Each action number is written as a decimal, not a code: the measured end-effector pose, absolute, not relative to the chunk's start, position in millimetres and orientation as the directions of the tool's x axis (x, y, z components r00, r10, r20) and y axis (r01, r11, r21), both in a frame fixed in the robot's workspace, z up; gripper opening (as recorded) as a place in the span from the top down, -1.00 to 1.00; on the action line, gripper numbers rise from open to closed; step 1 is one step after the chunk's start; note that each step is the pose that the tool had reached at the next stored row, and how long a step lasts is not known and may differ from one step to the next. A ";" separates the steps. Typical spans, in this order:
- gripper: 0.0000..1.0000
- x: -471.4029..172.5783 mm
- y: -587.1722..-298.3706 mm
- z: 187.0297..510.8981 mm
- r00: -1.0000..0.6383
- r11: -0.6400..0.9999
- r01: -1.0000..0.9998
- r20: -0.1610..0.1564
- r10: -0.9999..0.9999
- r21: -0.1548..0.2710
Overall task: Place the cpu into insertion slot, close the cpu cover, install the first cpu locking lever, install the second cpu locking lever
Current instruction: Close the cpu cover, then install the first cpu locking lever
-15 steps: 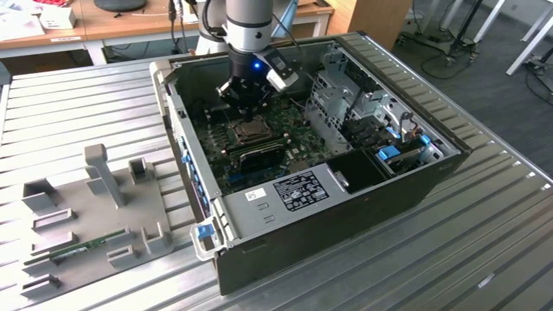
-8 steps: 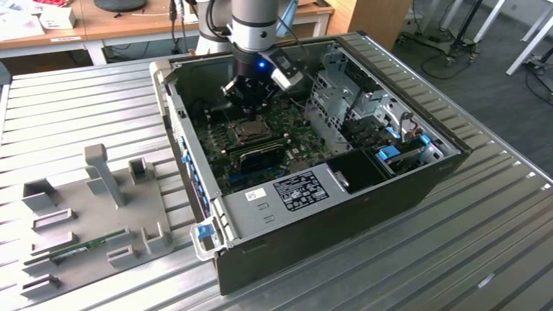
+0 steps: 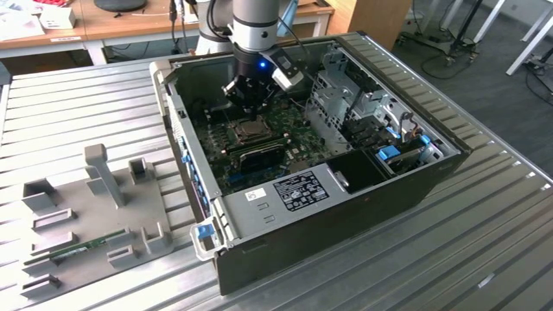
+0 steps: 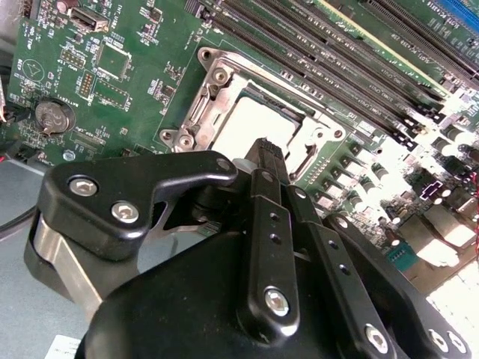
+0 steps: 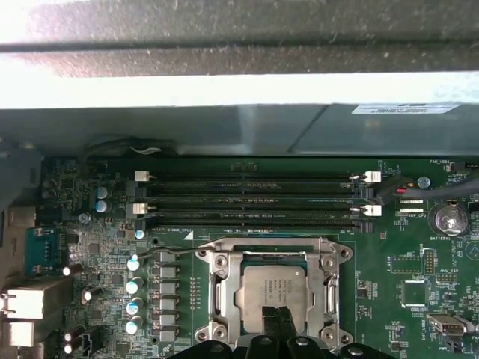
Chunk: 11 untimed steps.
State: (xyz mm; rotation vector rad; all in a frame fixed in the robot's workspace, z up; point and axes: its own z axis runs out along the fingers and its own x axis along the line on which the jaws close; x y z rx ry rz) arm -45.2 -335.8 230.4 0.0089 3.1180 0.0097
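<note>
The cpu (image 5: 271,286), a silvery-tan square chip, lies in the insertion slot (image 5: 334,253) on the green board. The thin metal cpu cover (image 5: 222,298) lies flat around it as a frame. My gripper (image 5: 278,320) hangs just above the near edge of the chip, its two dark fingers pressed together with nothing between them. In the second wrist view the gripper (image 4: 266,147) stands over the cpu (image 4: 254,120). A thin wire lever (image 5: 161,253) runs beside the socket. In the exterior view the gripper (image 3: 248,109) is inside the case, over the cpu (image 3: 245,128).
Long black memory slots (image 5: 254,196) run beside the socket. The open computer case (image 3: 285,227) has tall walls and a metal drive cage (image 3: 346,97). A coin battery (image 5: 447,218) sits on the board. A grey fixture plate (image 3: 95,220) lies outside on the ribbed table.
</note>
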 end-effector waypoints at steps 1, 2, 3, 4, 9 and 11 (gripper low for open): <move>0.80 -45.2 -335.7 230.0 -1.000 1.000 0.006 -0.024 0.006 0.006; 0.80 -45.2 -335.8 229.5 -1.000 1.000 0.006 -0.024 0.006 0.006; 0.80 -45.2 -335.8 229.2 -1.000 1.000 0.005 -0.025 0.006 0.006; 0.80 -45.2 -335.8 229.2 -1.000 1.000 0.005 -0.025 0.006 0.006; 0.80 -45.2 -335.8 228.3 -1.000 1.000 0.006 -0.025 0.006 0.006; 0.80 -45.2 -335.8 228.4 -1.000 1.000 0.006 -0.025 0.006 0.006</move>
